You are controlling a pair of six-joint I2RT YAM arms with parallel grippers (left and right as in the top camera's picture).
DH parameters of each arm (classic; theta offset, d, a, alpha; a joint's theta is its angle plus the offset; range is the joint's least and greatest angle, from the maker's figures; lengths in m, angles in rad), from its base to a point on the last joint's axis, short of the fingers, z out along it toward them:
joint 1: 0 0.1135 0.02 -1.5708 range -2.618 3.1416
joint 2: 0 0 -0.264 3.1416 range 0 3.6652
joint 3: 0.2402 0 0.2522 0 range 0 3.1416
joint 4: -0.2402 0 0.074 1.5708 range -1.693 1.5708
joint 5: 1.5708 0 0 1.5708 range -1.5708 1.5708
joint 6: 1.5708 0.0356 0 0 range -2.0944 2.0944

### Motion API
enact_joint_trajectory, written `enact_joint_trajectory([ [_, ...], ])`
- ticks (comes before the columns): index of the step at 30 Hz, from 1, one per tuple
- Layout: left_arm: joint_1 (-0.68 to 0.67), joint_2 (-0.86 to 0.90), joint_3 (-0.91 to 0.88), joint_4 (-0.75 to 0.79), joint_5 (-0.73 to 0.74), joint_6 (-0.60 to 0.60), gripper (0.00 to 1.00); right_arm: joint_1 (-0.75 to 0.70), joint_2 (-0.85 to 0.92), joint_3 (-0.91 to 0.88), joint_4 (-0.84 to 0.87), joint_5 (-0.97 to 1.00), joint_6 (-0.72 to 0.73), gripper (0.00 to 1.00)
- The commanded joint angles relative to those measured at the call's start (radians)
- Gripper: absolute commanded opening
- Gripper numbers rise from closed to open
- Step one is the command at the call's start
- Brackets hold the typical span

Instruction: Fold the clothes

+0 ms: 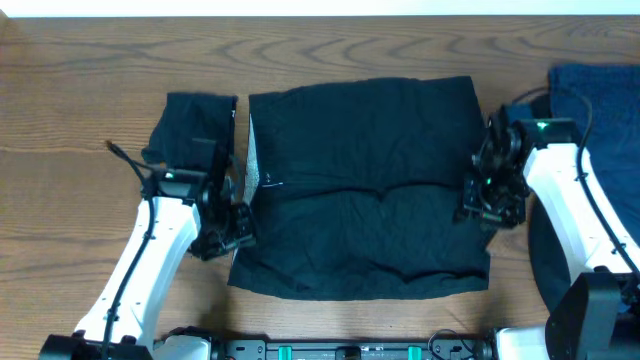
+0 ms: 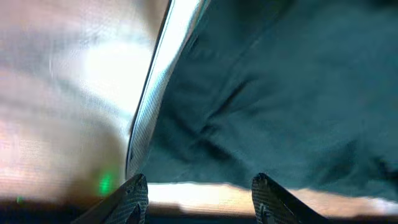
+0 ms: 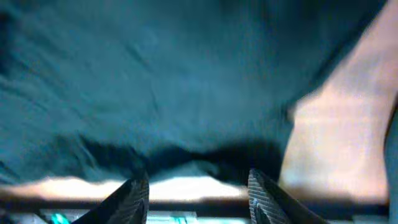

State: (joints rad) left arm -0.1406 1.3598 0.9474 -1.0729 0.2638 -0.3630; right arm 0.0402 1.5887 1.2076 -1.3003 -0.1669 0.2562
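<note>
The clothes being worked on are one large black garment [image 1: 365,190], lying as a flat rectangle mid-table with a pale grey-white inner edge [image 1: 250,160] showing along its left side. My left gripper [image 1: 232,225] stands at the garment's left edge, low on that side. In the left wrist view it [image 2: 199,193] is open and holds nothing, with the black cloth [image 2: 280,93] and pale edge [image 2: 149,106] just ahead. My right gripper [image 1: 483,200] stands at the garment's right edge. Its wrist view shows it [image 3: 198,190] open and empty too, the dark cloth [image 3: 155,81] lying beyond the fingertips.
A smaller black piece of cloth [image 1: 195,125] lies left of the garment, behind my left arm. A navy-blue garment [image 1: 595,110] lies at the far right, partly under my right arm. Bare wooden table [image 1: 80,120] surrounds them.
</note>
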Motion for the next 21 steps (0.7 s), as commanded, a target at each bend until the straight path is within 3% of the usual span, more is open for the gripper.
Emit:
enact_joint_trajectory([
  [1,0.0,0.005,0.023,0.054,0.009,0.055,0.56,0.003,0.001,0.022,0.071,0.024,-0.029,0.43],
  [6,0.0,0.029,0.023,0.172,0.009,0.074,0.53,-0.005,0.002,-0.006,0.216,0.097,-0.027,0.12],
  [21,0.0,0.225,0.021,0.298,0.041,0.074,0.45,-0.009,0.002,-0.254,0.501,0.111,-0.025,0.12],
])
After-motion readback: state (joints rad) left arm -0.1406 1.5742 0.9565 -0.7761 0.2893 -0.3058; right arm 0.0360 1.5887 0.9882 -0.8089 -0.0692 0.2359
